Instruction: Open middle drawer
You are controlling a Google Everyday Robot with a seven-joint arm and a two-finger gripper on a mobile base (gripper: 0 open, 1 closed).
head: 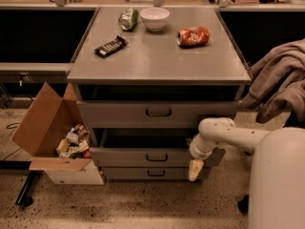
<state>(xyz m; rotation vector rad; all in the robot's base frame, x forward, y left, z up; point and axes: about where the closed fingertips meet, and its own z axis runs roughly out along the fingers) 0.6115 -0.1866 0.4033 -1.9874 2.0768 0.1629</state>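
The middle drawer is a wide grey drawer with a low front and a small dark loop handle. It stands pulled out a little, with a dark gap showing above its front. The taller top drawer and the low bottom drawer sit above and below it. My gripper hangs pointing down at the right end of the middle drawer's front, well right of the handle. It holds nothing that I can see. My white arm reaches in from the right.
On the cabinet top lie a dark chocolate bar, a green can, a white bowl and an orange can. An open cardboard box of wrappers stands at the left. A grey cloth hangs at the right.
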